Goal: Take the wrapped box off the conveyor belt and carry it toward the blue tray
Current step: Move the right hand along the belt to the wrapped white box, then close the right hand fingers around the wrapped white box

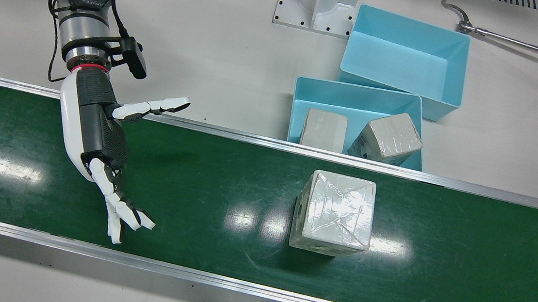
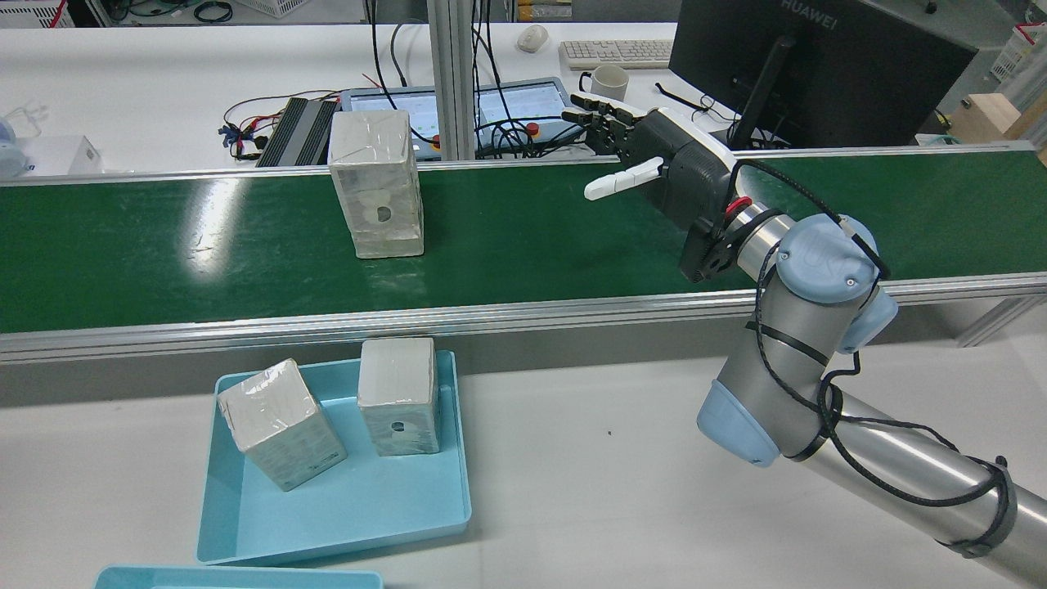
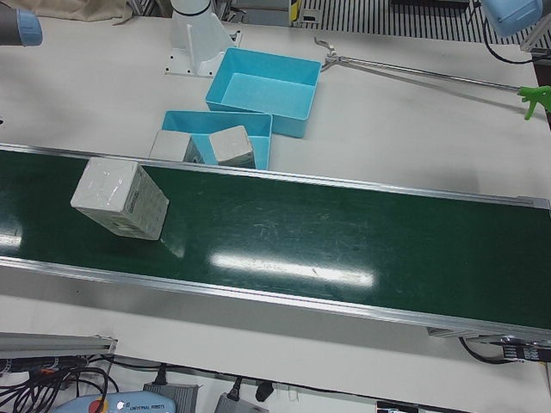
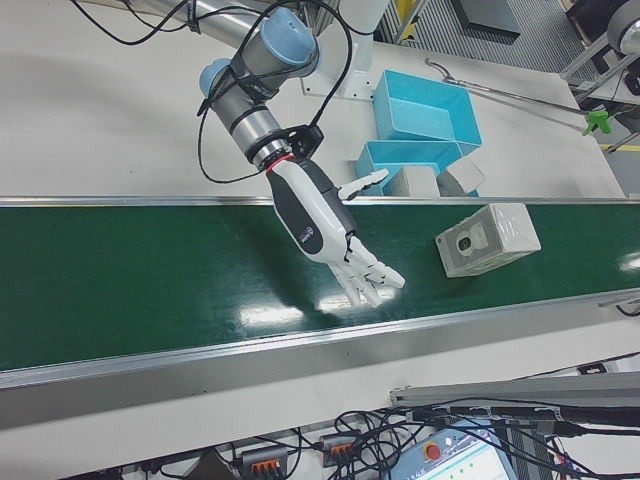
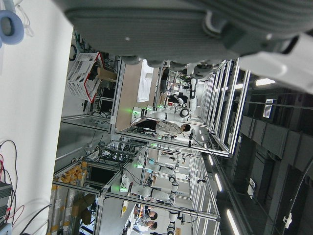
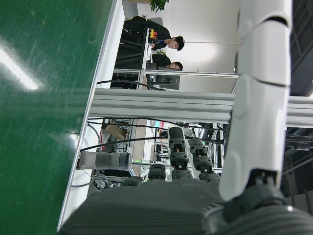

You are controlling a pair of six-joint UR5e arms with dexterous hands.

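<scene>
The left hand (image 5: 195,29) shows only as a blurred grey underside at the top of its own view, so its fingers cannot be read. The right hand's (image 6: 195,205) camera crops the palm and one white finger (image 6: 259,98) at the picture's edges.

Right hand (image 6: 195,196) fills the lower frame, white fingers (image 6: 257,98) extended and spread, holding nothing. Green conveyor belt (image 6: 44,98) occupies the view's left, aluminium rail (image 6: 161,105) beyond. Two seated persons (image 6: 166,44) in the background.
</scene>
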